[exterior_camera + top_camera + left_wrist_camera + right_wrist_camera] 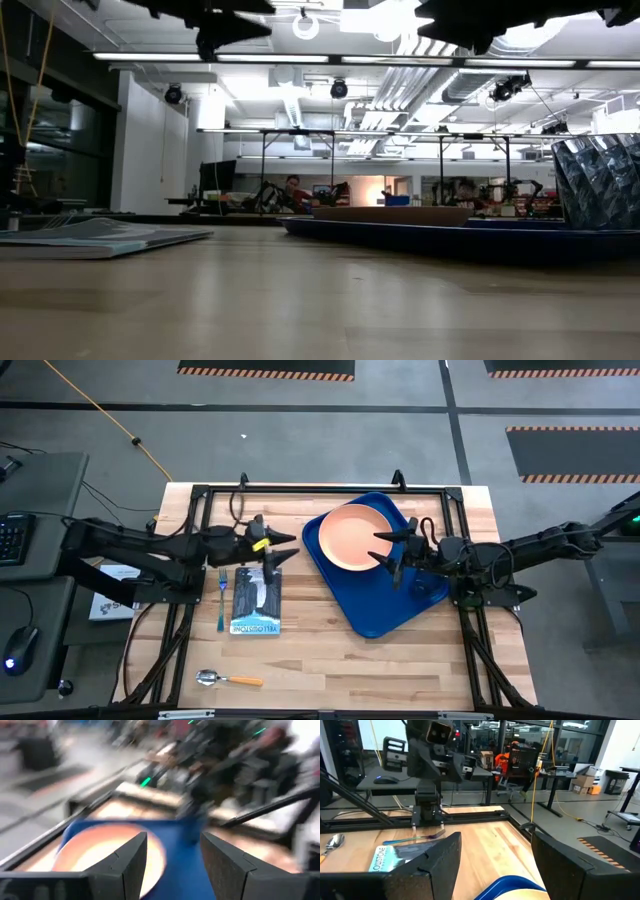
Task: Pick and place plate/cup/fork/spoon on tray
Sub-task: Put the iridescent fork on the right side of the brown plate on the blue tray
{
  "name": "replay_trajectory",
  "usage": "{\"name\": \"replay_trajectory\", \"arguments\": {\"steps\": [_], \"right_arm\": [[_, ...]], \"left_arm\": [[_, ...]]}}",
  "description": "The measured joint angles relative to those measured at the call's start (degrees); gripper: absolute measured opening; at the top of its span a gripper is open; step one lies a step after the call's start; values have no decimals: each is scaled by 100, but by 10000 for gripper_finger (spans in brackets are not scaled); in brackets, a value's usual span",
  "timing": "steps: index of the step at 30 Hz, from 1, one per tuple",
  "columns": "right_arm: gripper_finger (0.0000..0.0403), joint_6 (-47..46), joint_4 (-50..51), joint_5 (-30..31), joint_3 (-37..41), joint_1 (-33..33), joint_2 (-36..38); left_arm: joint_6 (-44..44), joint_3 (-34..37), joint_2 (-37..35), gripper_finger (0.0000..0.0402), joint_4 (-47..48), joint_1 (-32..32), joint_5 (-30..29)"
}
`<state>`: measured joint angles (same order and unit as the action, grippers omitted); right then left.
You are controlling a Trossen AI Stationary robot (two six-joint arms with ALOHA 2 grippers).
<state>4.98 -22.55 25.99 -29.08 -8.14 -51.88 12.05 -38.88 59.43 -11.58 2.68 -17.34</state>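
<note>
The peach-orange plate [352, 538] lies on the far left part of the dark blue tray [375, 605], which lies flat on the table. The see-through cup [598, 180] stands on the tray's right part [432, 588]. The teal fork [221, 600] lies on the table left of a booklet. The orange-handled spoon [228, 679] lies near the front edge. My left gripper [285, 552] is open and empty, high above the booklet's far end. My right gripper [387, 550] is open and empty, raised over the plate's right rim.
A blue-and-white booklet [257, 600] lies between the fork and the tray. A dark metal frame [300, 490] runs around the tabletop. Bare wood shows in front of the tray and right of the spoon [400, 670]. People sit far off in the room behind the table [292, 190].
</note>
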Motion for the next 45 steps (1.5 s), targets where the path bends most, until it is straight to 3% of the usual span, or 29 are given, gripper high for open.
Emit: {"name": "replay_trajectory", "arguments": {"steps": [5, 9, 14, 21, 26, 31, 45], "right_arm": [[233, 55, 19, 94, 0, 2, 0], [233, 152, 39, 115, 0, 2, 0], [233, 155, 61, 377, 0, 2, 0], [233, 155, 63, 403, 0, 4, 0], [233, 155, 69, 405, 0, 4, 0], [233, 152, 76, 403, 0, 72, 0], [233, -1, 212, 403, 0, 142, 0]], "left_arm": [[1402, -991, 312, 173, 3095, 176, -1286], [3306, -1230, 517, 173, 5192, 375, -1189], [5461, -1071, 798, 173, 6845, 942, -1000], [7662, -644, 1171, 172, 7474, 1832, -629], [8605, -391, 1587, 172, 7492, 2210, 333], [9081, -274, 2071, 172, 7582, 2373, 823], [9712, -117, 2949, 172, 7462, 2331, 889]]}}
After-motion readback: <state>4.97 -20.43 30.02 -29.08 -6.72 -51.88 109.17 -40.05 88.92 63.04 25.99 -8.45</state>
